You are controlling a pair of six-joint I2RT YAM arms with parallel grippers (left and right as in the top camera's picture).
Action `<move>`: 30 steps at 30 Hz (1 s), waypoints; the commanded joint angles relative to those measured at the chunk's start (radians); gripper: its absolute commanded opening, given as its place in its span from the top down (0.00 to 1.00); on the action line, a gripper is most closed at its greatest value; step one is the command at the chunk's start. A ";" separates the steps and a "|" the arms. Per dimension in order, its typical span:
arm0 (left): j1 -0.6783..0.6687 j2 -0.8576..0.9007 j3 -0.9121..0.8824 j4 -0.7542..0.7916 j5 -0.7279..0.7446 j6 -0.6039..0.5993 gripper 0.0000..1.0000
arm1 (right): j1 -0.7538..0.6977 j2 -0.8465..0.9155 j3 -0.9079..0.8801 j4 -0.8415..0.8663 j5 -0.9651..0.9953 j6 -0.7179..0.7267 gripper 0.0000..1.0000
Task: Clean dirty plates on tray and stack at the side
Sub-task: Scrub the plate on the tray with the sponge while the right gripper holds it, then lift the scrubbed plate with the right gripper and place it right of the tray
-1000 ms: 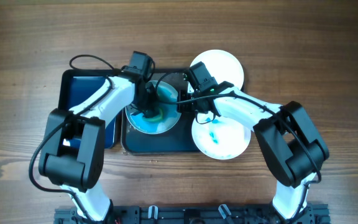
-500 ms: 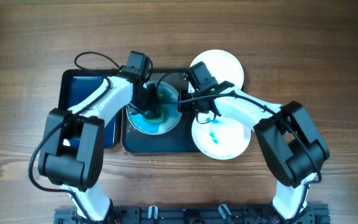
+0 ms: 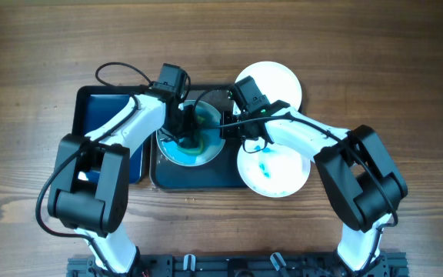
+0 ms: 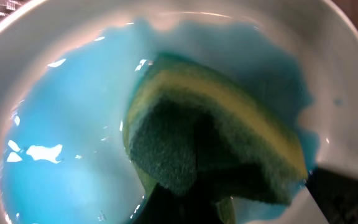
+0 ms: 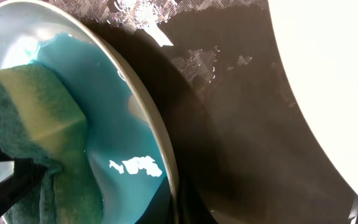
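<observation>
left claw (image 3: 185, 138) is clenching the sponge (image 4: 229, 124) and scrubbing the plate (image 3: 171, 151) on the tray (image 3: 198, 178), where pressing too hard is risking blue water (image 4: 61, 106) slopping over the rim

Left arm (image 3: 125, 123): white rounded shells between bulky black joint housings, left of the overhead frame.
Right arm (image 3: 302, 137): the same white shells and black housings, right of frame; a small green spot near the wrist.
Cable (image 3: 115, 66): thin, black, looping at upper left.
Left gripper (image 3: 186, 135): black fingers.
Right gripper (image 3: 228, 129): black.
Base rail (image 3: 229, 266): black, ribbed, along the bottom edge.
</observation>
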 commanded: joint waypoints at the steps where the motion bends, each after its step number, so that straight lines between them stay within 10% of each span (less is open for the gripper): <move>1: 0.003 0.043 -0.040 0.030 0.044 -0.021 0.96 | -0.006 0.019 0.010 0.002 -0.001 0.003 0.96; 14: 0.189 -0.147 0.436 -0.409 -0.209 -0.099 0.96 | -0.006 -0.031 0.019 -0.035 0.018 -0.031 0.96; 24: 0.362 -0.180 0.433 -0.464 -0.217 -0.008 0.96 | 0.354 -0.357 0.069 -0.190 1.165 -0.384 0.96; 30: 0.362 -0.180 0.433 -0.473 -0.217 -0.008 0.96 | 0.556 -0.357 0.069 0.064 1.678 -0.821 0.96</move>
